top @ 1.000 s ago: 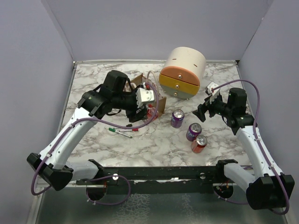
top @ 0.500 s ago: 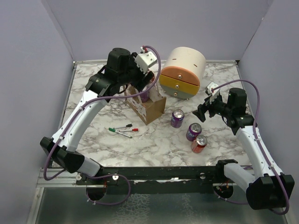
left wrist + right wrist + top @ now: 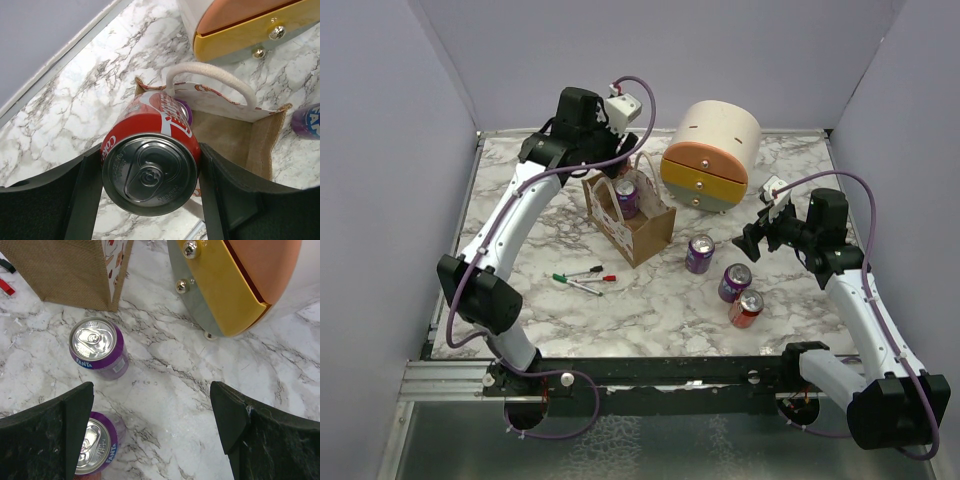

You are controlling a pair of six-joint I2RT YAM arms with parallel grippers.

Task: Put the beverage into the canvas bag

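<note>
Red can (image 3: 150, 165), tan bag (image 3: 226, 134), marbled table (image 3: 75, 95)

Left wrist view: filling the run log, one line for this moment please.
left tool shut on red can | red can above canvas bag | right tool open, empty

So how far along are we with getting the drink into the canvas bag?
Pick-up looks done: the left hand holds the red can aloft. In hand: it hangs just above the open canvas bag, where something purple already sits. Left: lower and release. The right hand is open over the loose purple cans.
</note>
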